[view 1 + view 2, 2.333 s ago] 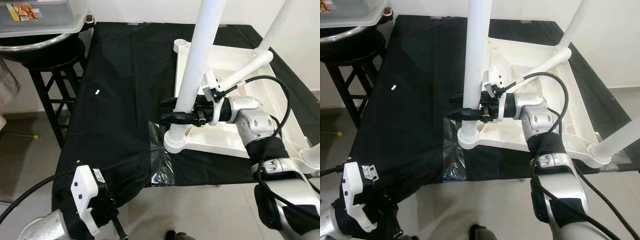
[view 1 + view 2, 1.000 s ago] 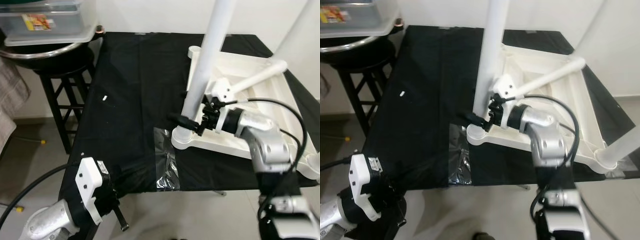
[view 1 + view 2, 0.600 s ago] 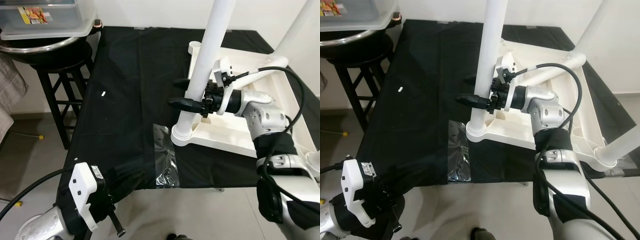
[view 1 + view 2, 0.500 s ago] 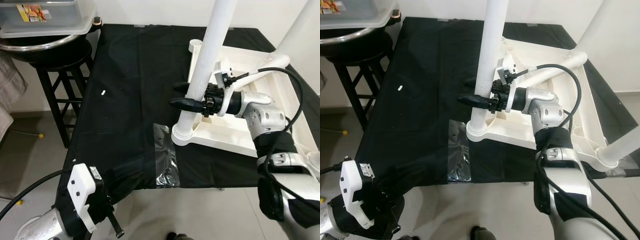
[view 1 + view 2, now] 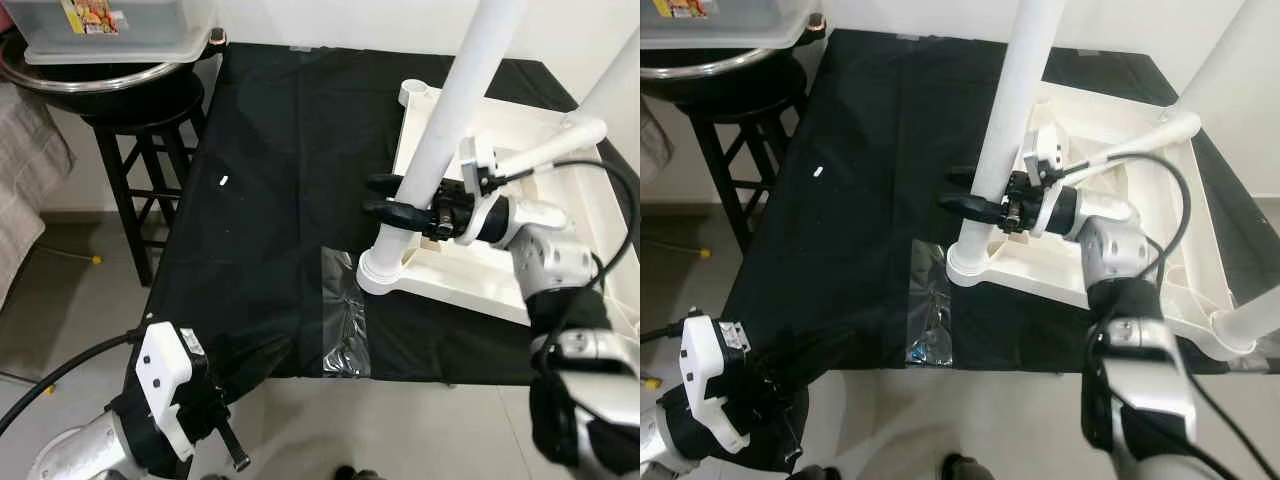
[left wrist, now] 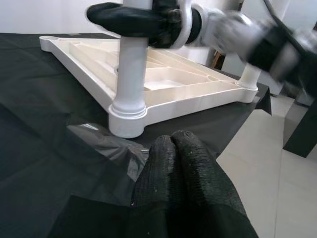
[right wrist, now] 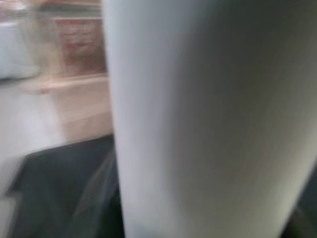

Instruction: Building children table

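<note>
A white children's table top [image 5: 470, 282] lies upside down on a black-clothed table [image 5: 270, 150]. A white leg [image 5: 452, 112] stands upright in its near-left corner socket [image 5: 975, 262]. My right gripper [image 5: 372, 195] reaches in from the right, one black finger on each side of this leg a little above the socket, shut on it. In the right wrist view the leg [image 7: 198, 119] is close up and blurred. Another leg [image 5: 1252, 318] stands at the near-right corner, and a third [image 5: 545, 148] lies slanted across the top. My left gripper [image 6: 171, 145] hangs low at the table's near-left corner, shut and empty.
A crumpled clear plastic bag [image 5: 345, 325] lies on the cloth just before the socket. A small white piece [image 5: 224, 182] rests further left. A black stool [image 5: 130, 130] with a metal bowl and a plastic box [image 5: 110, 25] stands at the back left. Tiled floor lies below the table's front edge.
The camera has shifted, so the whole scene sits further right. My right gripper stays on the leg, higher than one second ago. The left arm still hangs low.
</note>
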### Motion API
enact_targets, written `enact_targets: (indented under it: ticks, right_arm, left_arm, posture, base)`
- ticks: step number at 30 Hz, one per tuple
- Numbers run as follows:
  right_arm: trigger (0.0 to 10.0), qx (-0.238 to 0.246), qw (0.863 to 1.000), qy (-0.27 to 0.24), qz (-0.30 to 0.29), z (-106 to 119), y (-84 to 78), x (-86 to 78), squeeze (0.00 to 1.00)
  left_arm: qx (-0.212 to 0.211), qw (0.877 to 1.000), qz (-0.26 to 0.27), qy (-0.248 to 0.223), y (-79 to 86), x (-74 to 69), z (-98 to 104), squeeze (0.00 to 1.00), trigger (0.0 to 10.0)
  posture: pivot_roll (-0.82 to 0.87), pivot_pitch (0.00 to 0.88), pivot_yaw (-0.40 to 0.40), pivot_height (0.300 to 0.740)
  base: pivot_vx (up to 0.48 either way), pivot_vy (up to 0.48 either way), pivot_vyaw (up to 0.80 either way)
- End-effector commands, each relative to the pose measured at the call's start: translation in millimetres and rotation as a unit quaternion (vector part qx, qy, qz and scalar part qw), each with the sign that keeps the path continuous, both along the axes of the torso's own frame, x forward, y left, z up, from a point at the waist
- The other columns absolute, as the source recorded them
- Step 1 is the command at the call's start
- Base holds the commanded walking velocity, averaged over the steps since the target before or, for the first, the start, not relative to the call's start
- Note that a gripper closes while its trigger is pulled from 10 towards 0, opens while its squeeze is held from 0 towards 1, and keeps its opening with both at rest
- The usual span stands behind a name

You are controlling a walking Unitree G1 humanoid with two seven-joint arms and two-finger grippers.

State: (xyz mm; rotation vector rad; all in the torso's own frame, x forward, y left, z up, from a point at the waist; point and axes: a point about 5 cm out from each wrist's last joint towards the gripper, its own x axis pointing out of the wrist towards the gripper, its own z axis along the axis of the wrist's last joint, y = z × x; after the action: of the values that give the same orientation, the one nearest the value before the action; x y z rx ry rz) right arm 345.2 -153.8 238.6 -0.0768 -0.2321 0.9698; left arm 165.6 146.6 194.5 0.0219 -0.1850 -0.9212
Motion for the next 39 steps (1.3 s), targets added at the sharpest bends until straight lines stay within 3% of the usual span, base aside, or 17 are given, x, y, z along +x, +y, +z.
enact_targets:
  ticks: [1, 2, 3, 5, 11, 12, 15, 16, 17, 18, 23, 26, 27, 31, 32, 34, 39]
  right_arm:
    - [0.0, -0.012, 0.992, 0.055, -0.116, -28.1, -0.1, -0.1, 0.0]
    - [0.0, -0.013, 0.955, 0.071, -0.289, -59.0, 8.2, -35.2, 0.0]
    - [0.0, -0.013, 0.955, 0.071, -0.289, -59.0, 8.2, -35.2, 0.0]
    - [0.0, -0.01, 0.949, 0.075, -0.305, -71.5, 23.4, -60.0, 0.0]
    - [0.0, 0.001, 0.953, 0.07, -0.295, -67.6, 51.7, -62.9, 0.0]
    - [3.9, 0.002, 0.954, 0.07, -0.292, -64.5, 55.8, -60.5, 0.0]
    - [3.9, 0.003, 0.949, 0.076, -0.306, -59.7, 61.2, -62.2, 0.0]
    - [10.0, 0.004, 0.947, 0.082, -0.312, -57.3, 62.2, -64.3, 0.0]
    - [10.0, 0.006, 0.947, 0.086, -0.31, -55.5, 62.6, -65.7, 0.05]
    - [10.0, 0.012, 0.948, 0.089, -0.305, -52.5, 60.9, -64.2, 1.0]
    - [10.0, 0.037, 0.958, 0.091, -0.269, -40.3, 57.3, -55.5, 1.0]
    - [10.0, 0.042, 0.985, 0.059, -0.157, -20.2, 55.5, -43.4, 1.0]
    - [10.0, 0.026, 0.994, 0.033, -0.101, -10.1, 51.5, -38.0, 0.55]
    - [10.0, 0.006, 0.999, 0.01, -0.052, -0.1, 46.1, -33.7, 0.55]
    - [10.0, -0.007, 1.0, 0.005, -0.021, 2.8, 43.4, -31.2, 0.0]
    - [10.0, -0.031, 0.998, 0.007, 0.058, 7.7, 36.2, -22.2, 0.0]
    - [10.0, -0.02, 0.991, 0.015, 0.134, 23.5, 27.2, 3.2, 0.0]
  left_arm:
    - [0.001, 1.0, -0.005, 0.003, -0.2, -0.9, -1.7, 0.0, 10.0]
    - [0.0, 1.0, -0.007, 0.002, 0.9, 1.7, -1.4, 0.0, 10.0]
    - [0.0, 1.0, -0.007, 0.002, 0.9, 1.7, -1.4, 0.0, 10.0]
    - [-0.001, 1.0, -0.013, 0.001, -0.6, 4.4, -1.8, 0.0, 10.0]
    - [-0.007, 0.999, -0.034, -0.006, -8.3, 10.2, -0.3, 0.0, 10.0]
    - [-0.006, 0.999, -0.033, -0.007, -7.2, 10.9, -0.1, 0.0, 10.0]
    - [-0.004, 0.999, -0.031, -0.008, -5.7, 11.7, 0.0, 0.0, 10.0]
    - [-0.002, 1.0, -0.03, -0.009, -4.1, 12.2, 0.3, 0.0, 10.0]
    - [-0.001, 1.0, -0.029, -0.01, -3.1, 12.5, 0.5, 0.0, 10.0]
    - [0.0, 1.0, -0.028, -0.01, -2.4, 12.7, 0.6, 0.0, 10.0]
    - [-0.001, 1.0, -0.029, -0.011, -3.1, 12.5, 1.1, 0.0, 10.0]
    - [-0.002, 1.0, -0.029, -0.009, -4.6, 11.3, 0.2, 0.0, 10.0]
    - [-0.002, 1.0, -0.029, -0.009, -5.4, 10.7, 0.3, 0.0, 10.0]
    - [-0.003, 1.0, -0.029, -0.009, -6.0, 10.1, 0.5, 0.0, 10.0]
    - [-0.004, 1.0, -0.029, -0.009, -6.4, 9.7, 0.8, 0.0, 10.0]
    - [-0.005, 1.0, -0.027, -0.008, -7.0, 6.7, 0.8, 0.0, 10.0]
    - [-0.002, 1.0, -0.005, -0.002, -0.5, 2.5, 0.4, 0.0, 10.0]
  posture:
    - [0.06, 0.199, -0.086, 0.74]
    - [0.05, 0.196, -0.064, 0.74]
    - [0.05, 0.196, -0.064, 0.74]
    - [0.05, 0.187, -0.052, 0.74]
    - [0.05, 0.163, -0.046, 0.74]
    - [0.05, 0.161, -0.05, 0.74]
    - [0.05, 0.161, -0.05, 0.74]
    - [0.05, 0.159, -0.049, 0.74]
    - [0.05, 0.159, -0.049, 0.74]
    - [0.05, 0.159, -0.049, 0.74]
    - [0.05, 0.166, -0.05, 0.74]
    - [0.05, 0.174, -0.056, 0.74]
    - [0.06, 0.179, -0.059, 0.74]
    - [0.06, 0.179, -0.059, 0.74]
    - [0.06, 0.185, -0.062, 0.74]
    - [0.07, 0.198, -0.071, 0.74]
    - [0.1, 0.222, -0.076, 0.74]
  base:
    - [0.0, 0.0, 0.0]
    - [0.0, 0.0, 0.0]
    - [0.0, 0.0, 0.0]
    - [0.0, 0.0, 0.0]
    - [0.0, 0.0, 0.0]
    - [0.0, 0.0, 0.0]
    - [0.0, 0.0, 0.0]
    - [0.0, 0.0, 0.0]
    - [0.0, 0.0, 0.0]
    - [0.0, 0.0, 0.0]
    - [0.0, 0.0, 0.0]
    - [0.0, 0.0, 0.0]
    - [0.0, 0.0, 0.0]
    - [0.0, 0.0, 0.0]
    - [0.0, 0.0, 0.0]
    - [0.0, 0.0, 0.0]
    - [0.0, 0.0, 0.0]
